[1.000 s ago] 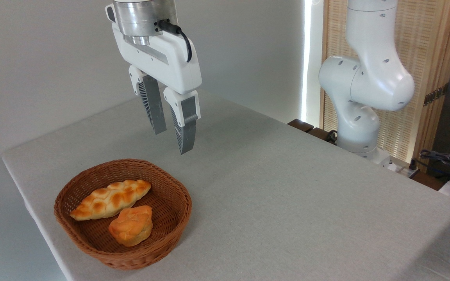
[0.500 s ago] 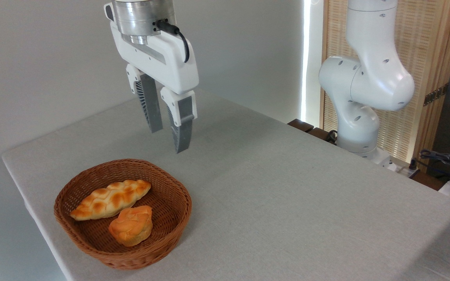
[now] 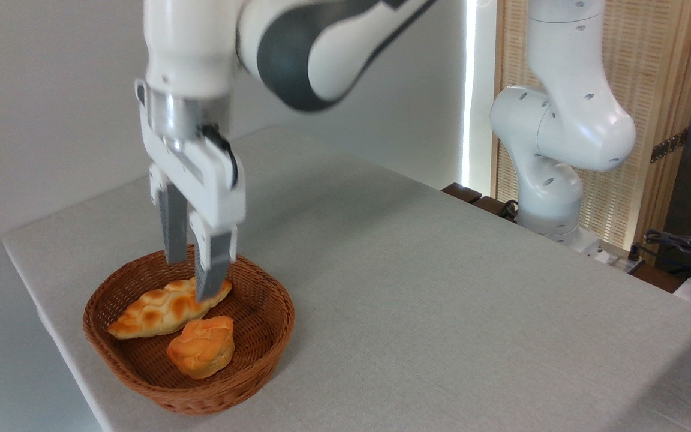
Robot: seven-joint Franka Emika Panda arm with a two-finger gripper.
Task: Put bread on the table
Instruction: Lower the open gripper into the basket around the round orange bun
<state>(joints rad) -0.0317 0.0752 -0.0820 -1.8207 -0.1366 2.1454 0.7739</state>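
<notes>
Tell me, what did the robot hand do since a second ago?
The white two-finger gripper swung left and dropped down over the brown wicker basket, open and empty. The round orange bun, the long braided loaf and the grey-beige table stayed put.

Bright even daylight, glaring window strip [image 3: 471, 90] behind, soft shadows, tool [image 3: 192, 279] slightly motion-blurred

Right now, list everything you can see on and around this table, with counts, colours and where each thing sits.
bun: one, orange-golden, in the basket, front.
braided loaf: one, pale golden, in the basket, behind the bun.
basket: one, brown wicker, near the table's left front edge.
table: one, light grey-beige.
slatted screen: one, pale wood, behind the arm's base.
cables: dark, far right.
arm: one, white.
tool: one, white with grey fingers, open over the loaf's right end.
</notes>
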